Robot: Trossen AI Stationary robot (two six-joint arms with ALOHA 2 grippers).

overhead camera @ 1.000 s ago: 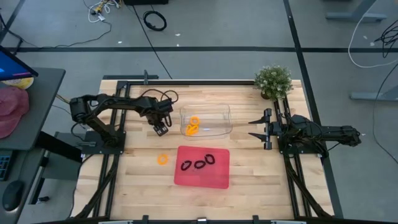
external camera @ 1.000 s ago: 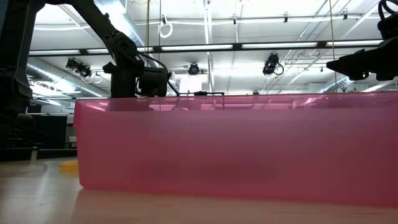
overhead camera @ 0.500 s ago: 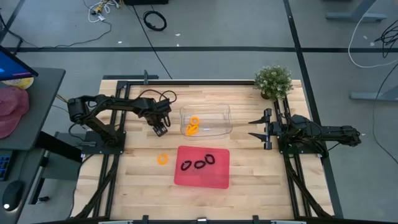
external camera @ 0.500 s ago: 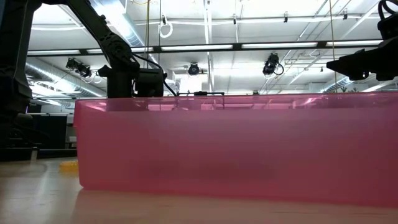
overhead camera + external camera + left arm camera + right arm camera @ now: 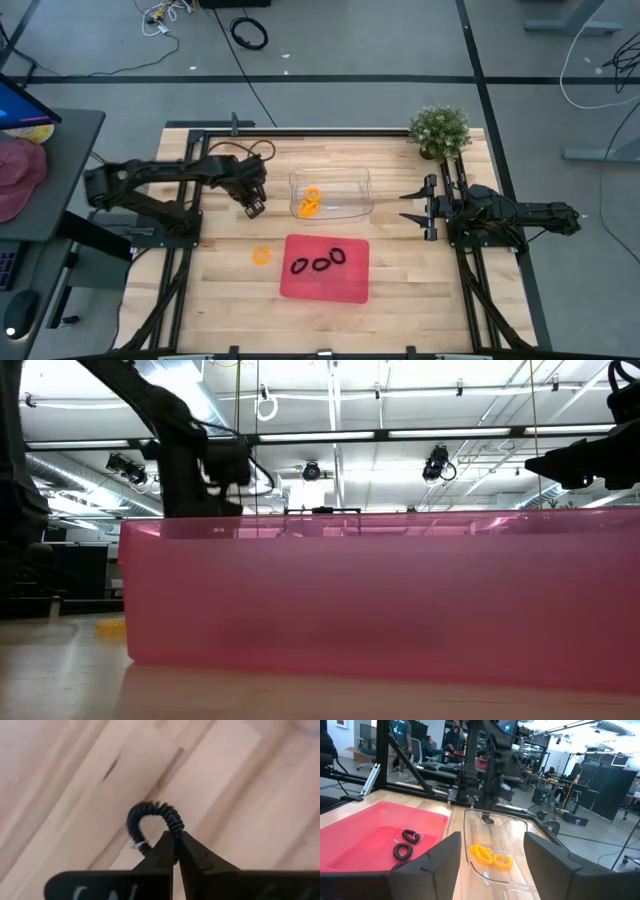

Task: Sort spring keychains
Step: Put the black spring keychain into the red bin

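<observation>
My left gripper (image 5: 253, 209) points steeply down over the bare wood just left of the clear tray (image 5: 352, 176). It is shut on a black spring keychain (image 5: 150, 807), which also shows as a small dark loop (image 5: 487, 820) under the gripper. Two orange keychains (image 5: 310, 203) lie in the clear tray. Three black ones (image 5: 318, 265) lie in the pink tray (image 5: 300, 285). One orange keychain (image 5: 262, 255) lies on the table left of the pink tray. My right gripper (image 5: 405, 207) waits open and level at the table's right side. My left gripper pinches the black keychain's coil at one side of its loop (image 5: 175, 826), between its two fingertips. The fingers come from above, pointing steeply down. The rest of the loop curves out past the fingertips and hangs below them over the wood.
A potted plant (image 5: 439, 130) stands at the far right corner. In the low view the pink tray's wall (image 5: 380, 600) fills the foreground and hides the left fingertips. Bare wood lies to the left of both trays. People and desks show in the room beyond the table.
My left gripper has shut on the black keychain on the wood left of the clear tray. It has also drawn a little up. My right arm has kept still.
</observation>
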